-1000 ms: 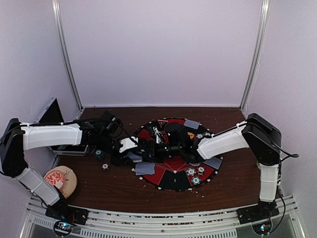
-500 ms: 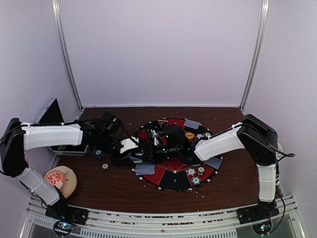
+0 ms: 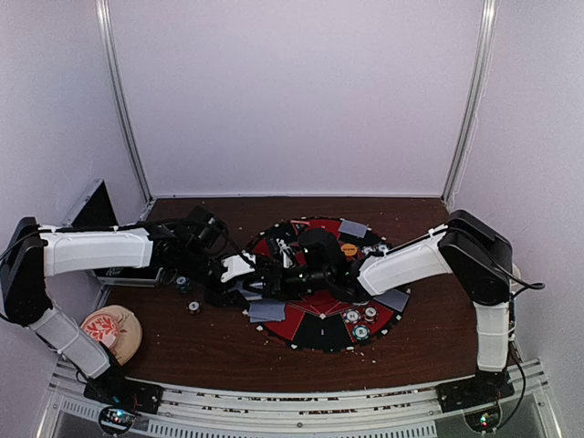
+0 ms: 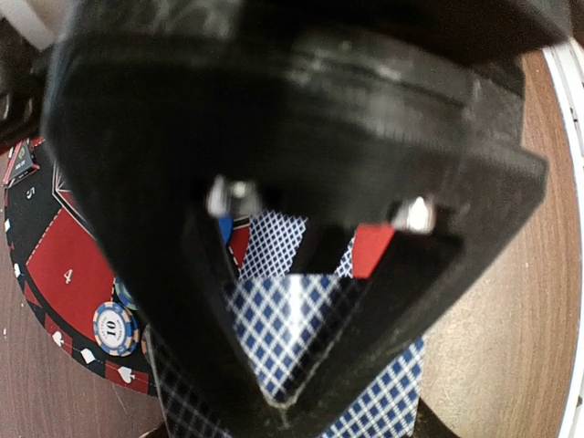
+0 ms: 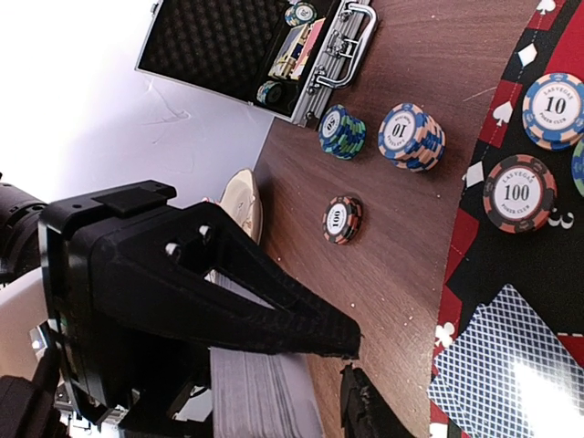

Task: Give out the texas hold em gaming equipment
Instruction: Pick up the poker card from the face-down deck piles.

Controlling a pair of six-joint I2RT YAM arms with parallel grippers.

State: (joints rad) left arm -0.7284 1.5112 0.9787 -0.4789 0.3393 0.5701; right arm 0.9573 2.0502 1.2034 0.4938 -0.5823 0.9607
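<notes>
The left gripper point(image 4: 283, 397) is hovering with its fingertips meeting in a point over a blue-backed card point(image 4: 274, 310); whether it is pinching the card cannot be told. Just beside it, a chip point(image 4: 114, 327) marked 10 is lying at the mat's point(image 4: 68, 265) edge. The right gripper point(image 5: 351, 365) is reaching across the mat toward the left one, its tips slightly apart. A stack of cards point(image 5: 260, 392) is showing edge-on between its fingers, but a firm grip cannot be made out. Beyond, chip piles point(image 5: 411, 136) are sitting on the table point(image 5: 411, 265) near the open case point(image 5: 246, 46).
</notes>
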